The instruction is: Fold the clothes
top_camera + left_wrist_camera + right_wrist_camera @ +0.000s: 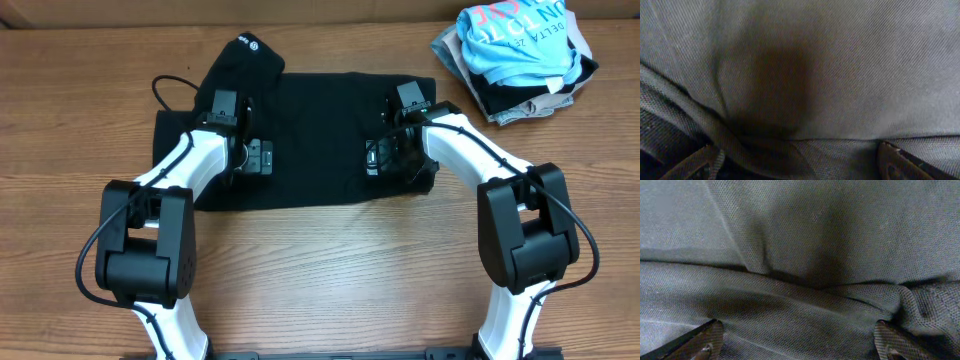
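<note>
Firstly, the clothes: one black soft-fabric garment, laid out flat in a rough rectangle across the far middle of the table. A flap juts from its far left corner and bears a small white logo. The near edge runs fairly straight; the cloth is rumpled at its right end.

Left gripper: low over the left part of the garment, pointing almost straight down. In the left wrist view its fingertips stand wide apart at the bottom corners, released, with a soft ridge of dark cloth running between them. Whether the tips touch the cloth cannot be told.

Right gripper: low over the right part of the garment, pointing almost straight down. Its fingertips are likewise spread wide and clamp nothing; creased fabric fills the right wrist view.

Pile of other clothing, far right corner, apart from the black garment: a light blue T-shirt with pink lettering on top, grey and tan garments beneath.

Black cable: looped on the wood beside the garment's far left edge.
</note>
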### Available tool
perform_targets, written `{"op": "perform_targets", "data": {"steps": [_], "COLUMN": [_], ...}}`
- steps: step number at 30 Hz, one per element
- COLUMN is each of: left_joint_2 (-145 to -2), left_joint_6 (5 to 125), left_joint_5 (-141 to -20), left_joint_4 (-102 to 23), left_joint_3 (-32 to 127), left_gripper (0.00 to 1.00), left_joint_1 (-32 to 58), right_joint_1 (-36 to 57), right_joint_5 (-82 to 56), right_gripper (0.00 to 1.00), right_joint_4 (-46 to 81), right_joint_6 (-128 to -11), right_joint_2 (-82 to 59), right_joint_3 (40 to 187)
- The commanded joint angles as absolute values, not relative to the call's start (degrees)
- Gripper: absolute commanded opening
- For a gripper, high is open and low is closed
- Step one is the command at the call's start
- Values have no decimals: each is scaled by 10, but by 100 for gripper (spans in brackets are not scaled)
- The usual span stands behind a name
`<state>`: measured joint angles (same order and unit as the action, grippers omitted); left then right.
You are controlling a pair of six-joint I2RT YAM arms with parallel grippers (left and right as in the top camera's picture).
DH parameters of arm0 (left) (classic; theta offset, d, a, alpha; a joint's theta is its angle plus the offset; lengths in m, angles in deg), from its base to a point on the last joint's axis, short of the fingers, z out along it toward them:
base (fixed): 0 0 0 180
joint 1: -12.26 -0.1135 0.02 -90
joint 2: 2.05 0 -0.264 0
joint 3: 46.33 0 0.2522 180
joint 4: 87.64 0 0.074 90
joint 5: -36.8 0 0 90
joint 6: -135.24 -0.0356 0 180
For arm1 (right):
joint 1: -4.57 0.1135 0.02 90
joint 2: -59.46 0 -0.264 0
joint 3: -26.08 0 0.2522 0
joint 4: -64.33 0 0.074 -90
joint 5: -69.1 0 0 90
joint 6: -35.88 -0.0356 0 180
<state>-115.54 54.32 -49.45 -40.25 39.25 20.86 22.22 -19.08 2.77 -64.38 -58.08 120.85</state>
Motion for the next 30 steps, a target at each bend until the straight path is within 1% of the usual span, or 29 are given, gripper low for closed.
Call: {"op": "perform_targets", "data": {"steps": [1, 7, 16, 22, 26, 30], "left_joint_2": [-1185, -1185, -1185, -1185, -1184, -1178], "left_joint_6": [542, 562, 588, 590, 590, 580], "left_joint_5": [-448, -449, -456, -493, -510, -513], "left_joint_4": [-349, -272, -155, -120, -108, -73], "left_joint_3": [364, 364, 364, 364, 392, 472], "left_gripper": [100, 100, 100, 100, 100, 100], "left_joint_1": [204, 202, 202, 202, 202, 202], "right_joint_1": [221, 221, 222, 222, 215, 201], "right_joint_5": [-191, -181, -123, -108, -109, -110], "right_gripper": [100, 100, 100, 100, 100, 100], "right_joint_4": [-2, -54, -113, -126, -134, -171], "right_joint_6": [-663, -692, -707, -706, -704, -686], "right_joint_2": [-611, -611, -611, -602, -579, -548], "right_joint_3": [1170, 1136, 1106, 1108, 1134, 1209]}}
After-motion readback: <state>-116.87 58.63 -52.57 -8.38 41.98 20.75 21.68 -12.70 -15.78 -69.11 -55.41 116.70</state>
